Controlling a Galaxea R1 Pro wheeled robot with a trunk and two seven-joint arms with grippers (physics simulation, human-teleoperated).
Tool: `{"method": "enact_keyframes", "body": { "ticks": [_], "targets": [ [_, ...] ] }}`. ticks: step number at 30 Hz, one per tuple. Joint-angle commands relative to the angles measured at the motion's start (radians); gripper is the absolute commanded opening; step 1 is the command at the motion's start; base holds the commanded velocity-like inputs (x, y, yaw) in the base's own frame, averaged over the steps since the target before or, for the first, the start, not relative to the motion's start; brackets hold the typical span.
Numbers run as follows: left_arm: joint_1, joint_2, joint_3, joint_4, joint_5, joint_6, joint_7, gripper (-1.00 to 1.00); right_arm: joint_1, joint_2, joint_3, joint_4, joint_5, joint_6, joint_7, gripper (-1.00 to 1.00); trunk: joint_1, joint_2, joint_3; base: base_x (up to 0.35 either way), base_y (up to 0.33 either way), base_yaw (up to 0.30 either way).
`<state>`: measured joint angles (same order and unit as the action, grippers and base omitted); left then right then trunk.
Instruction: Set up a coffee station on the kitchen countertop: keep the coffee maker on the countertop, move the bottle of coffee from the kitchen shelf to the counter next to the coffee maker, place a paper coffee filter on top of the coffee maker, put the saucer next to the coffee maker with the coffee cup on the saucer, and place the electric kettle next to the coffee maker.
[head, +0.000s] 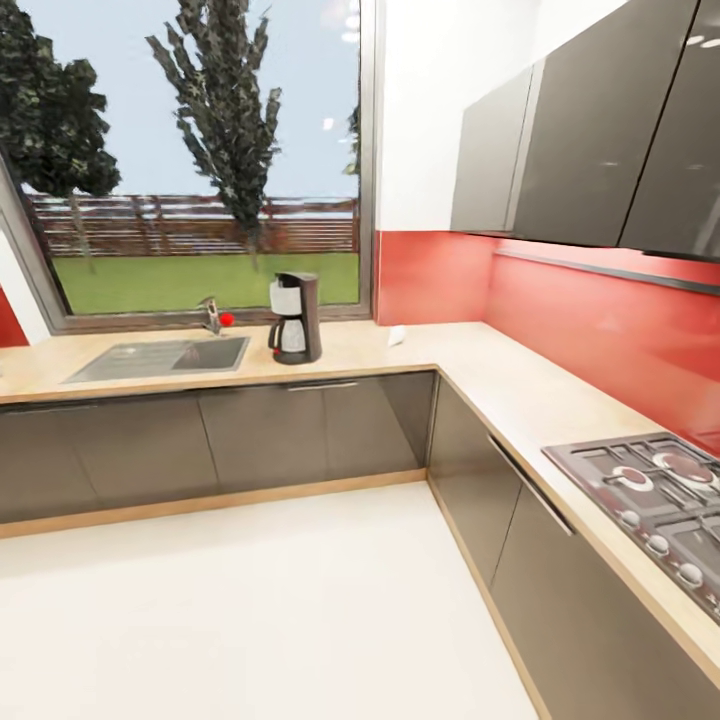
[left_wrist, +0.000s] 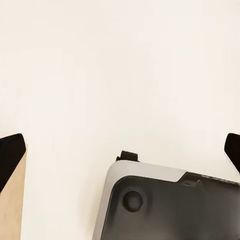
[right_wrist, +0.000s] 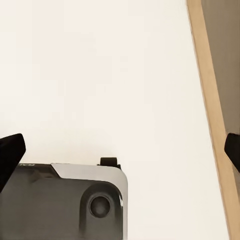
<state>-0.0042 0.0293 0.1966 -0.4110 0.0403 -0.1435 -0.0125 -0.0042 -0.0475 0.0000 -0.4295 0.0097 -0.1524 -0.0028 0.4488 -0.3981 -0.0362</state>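
Here both pincers, left pincer (left_wrist: 120, 150) and right pincer (right_wrist: 120, 150), point floorward, spread wide, empty.

Bright, even daylight pours through the large window (head: 200, 160) behind the pale wooden worktop (head: 420, 350). The glossy dark wall cabinets (head: 600, 130) carry small white glare spots. Straight lines slant near the head view's edges, and the render is soft. The white floor (left_wrist: 120, 65) looks washed out in both wrist views.
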Motion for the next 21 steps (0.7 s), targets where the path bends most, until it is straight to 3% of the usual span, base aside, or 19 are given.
{"method": "enact_keyframes", "body": {
  "ticks": [1,21],
  "targets": [
    [0.000,0.000,0.001,0.000,0.004,-0.002,-0.001,1.00,0.000,0.000,0.000,0.000,0.001,-0.002,0.000,1.00,0.001,-0.002,-0.002,0.335,0.000,0.000],
    [0.000,0.000,0.001,0.000,0.004,-0.002,-0.001,1.00,0.000,0.000,0.000,-0.001,0.001,-0.003,0.000,1.00,0.001,-0.002,-0.002,0.335,0.019,0.000]
  ]
}}
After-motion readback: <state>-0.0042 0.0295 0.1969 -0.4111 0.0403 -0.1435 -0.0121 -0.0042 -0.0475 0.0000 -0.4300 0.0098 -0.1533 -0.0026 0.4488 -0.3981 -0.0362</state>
